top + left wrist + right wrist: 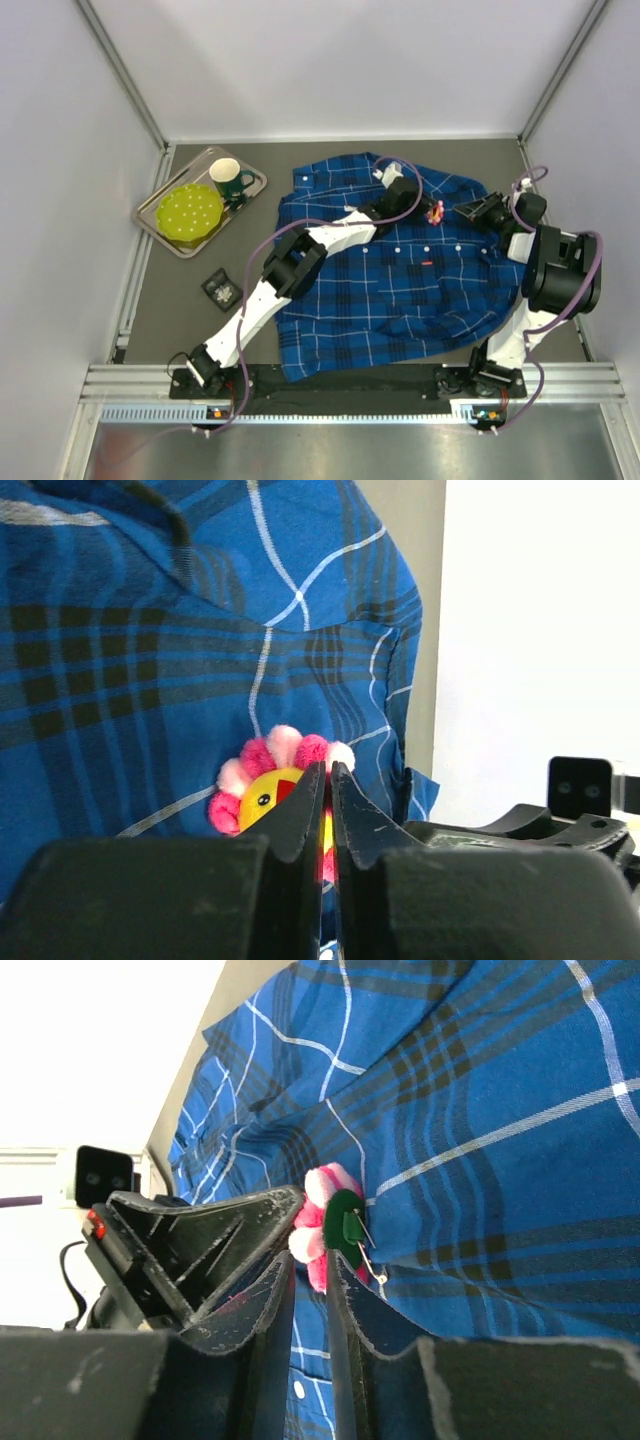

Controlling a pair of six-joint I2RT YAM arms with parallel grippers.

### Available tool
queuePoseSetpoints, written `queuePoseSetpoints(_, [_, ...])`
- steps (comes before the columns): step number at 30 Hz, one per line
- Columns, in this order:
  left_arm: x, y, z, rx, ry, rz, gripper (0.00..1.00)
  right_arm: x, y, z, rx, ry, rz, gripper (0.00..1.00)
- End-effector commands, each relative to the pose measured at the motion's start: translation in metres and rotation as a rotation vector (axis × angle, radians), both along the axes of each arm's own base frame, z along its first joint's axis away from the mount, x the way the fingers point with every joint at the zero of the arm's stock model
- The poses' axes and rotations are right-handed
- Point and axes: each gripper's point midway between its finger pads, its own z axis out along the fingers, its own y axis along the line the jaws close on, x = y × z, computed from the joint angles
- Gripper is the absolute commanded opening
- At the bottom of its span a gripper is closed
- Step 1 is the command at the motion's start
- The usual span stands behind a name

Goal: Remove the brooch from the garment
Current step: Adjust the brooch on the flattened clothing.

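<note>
Two sets of jaws are crowded around the brooch [262, 785] right now. The left jaws are clenched on it: in the left wrist view the fingers are squeezed down to a thin slit at the flower's 3 o'clock edge, and you can see yellow and red showing inside that slit. It's a little flower face with pink and white pompom petals, sitting against the plaid shirt [400, 300].

The right jaws are a different story. From the right wrist view they're parted by only a narrow gap, with their tips right at a lower pink petal. I honestly can't tell if they're pinching anything or just sitting beside it. That same view shows the brooch's green backing [340, 1225] and its metal pin [366, 1252] against the fabric.

From above, the brooch sits at about 1 o'clock on the shirt, which is spread across the middle of the worktop [200, 330]. The left arm [330, 238] stretches diagonally over the fabric to reach it. The right arm [560, 270] comes in from the brooch's 3 o'clock side.

Over at 10 o'clock on the worktop there's a metal tray [200, 168] with a green mug [228, 178] and a yellow-green dotted disc [190, 213]. A small black item [220, 288] lies near the shirt's 9 o'clock edge.
</note>
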Motion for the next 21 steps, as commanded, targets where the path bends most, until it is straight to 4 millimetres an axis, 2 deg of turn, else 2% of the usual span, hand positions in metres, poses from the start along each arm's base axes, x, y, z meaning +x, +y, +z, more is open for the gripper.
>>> queuePoseSetpoints(1, [-0.002,-0.014,0.018,-0.029,-0.054,-0.038,0.06,0.010,-0.009,0.000,-0.024,-0.004,-0.011,0.20])
queuePoseSetpoints(2, [-0.001,-0.012,0.020,-0.016,-0.065,-0.035,0.00,0.010,-0.009,-0.002,-0.023,0.004,-0.012,0.20])
queuePoseSetpoints(7, [-0.003,-0.010,0.018,0.012,-0.070,-0.042,0.00,0.013,-0.001,-0.008,-0.028,0.026,0.016,0.20])
queuePoseSetpoints(11, [-0.006,-0.010,0.016,0.013,-0.072,-0.063,0.00,0.011,0.003,-0.010,-0.072,0.040,0.023,0.39])
queuePoseSetpoints(14, [-0.006,-0.010,0.025,0.048,-0.117,-0.089,0.11,0.009,0.002,-0.009,-0.123,0.048,0.019,0.46])
queuePoseSetpoints(15, [-0.005,-0.009,0.028,0.057,-0.132,-0.090,0.20,0.008,0.003,-0.009,-0.126,0.049,0.022,0.47])
queuePoseSetpoints(18, [-0.005,-0.004,0.043,0.109,-0.200,-0.130,0.32,0.009,0.006,-0.009,-0.131,0.043,0.031,0.47])
queuePoseSetpoints(19, [-0.003,0.000,0.047,0.128,-0.218,-0.139,0.39,0.010,0.007,-0.010,-0.131,0.043,0.038,0.48])
queuePoseSetpoints(21, [-0.006,0.005,0.059,0.169,-0.274,-0.186,0.47,0.010,0.010,-0.007,-0.145,0.032,0.043,0.48])
